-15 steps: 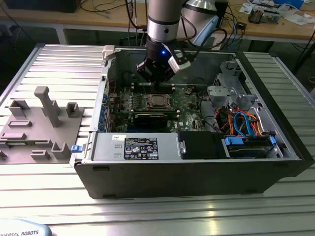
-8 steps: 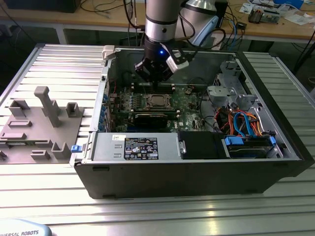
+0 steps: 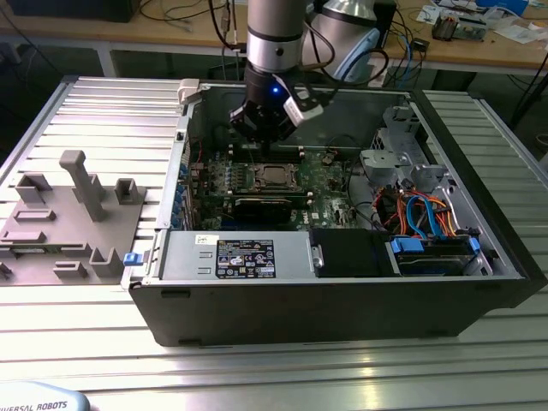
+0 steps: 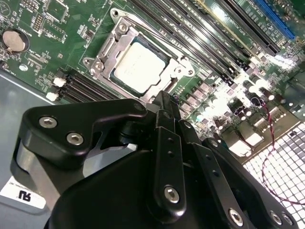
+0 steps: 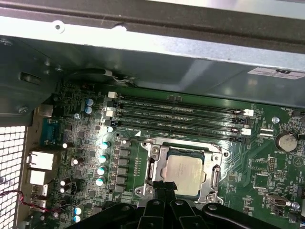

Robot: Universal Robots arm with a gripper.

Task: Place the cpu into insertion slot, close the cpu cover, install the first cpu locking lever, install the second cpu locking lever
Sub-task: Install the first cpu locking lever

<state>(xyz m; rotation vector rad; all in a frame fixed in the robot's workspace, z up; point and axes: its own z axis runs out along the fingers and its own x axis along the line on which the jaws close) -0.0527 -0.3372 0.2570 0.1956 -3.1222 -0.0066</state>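
Grey fixture plate (image 3: 60, 218): moulded holders on the slatted table (image 3: 257, 377), well apart from the claw toward the exterior view's left.
Computer case (image 3: 342, 300): open, lying on its side, green motherboard (image 3: 330, 171) exposed; the claw hangs inside it.
Arm (image 3: 274, 34): comes straight down from above, wrist vertical, claw pointing at the board.
Claw (image 3: 264, 137): black fingers (image 4: 164, 102) drawn together to a narrow tip, holding nothing, tip just above the socket's edge.
Cpu (image 4: 139, 66): silvery square, seated flat in the insertion slot (image 5: 157, 164), directly beyond the fingertips in both wrist views.
Cpu cover (image 4: 112, 45): silvery frame lying down around the chip.
Memory slots (image 5: 181, 114): long black rows on the far side of the socket from the claw.
Drive cage (image 3: 428, 248): blue and orange cables, well apart toward the exterior view's right.
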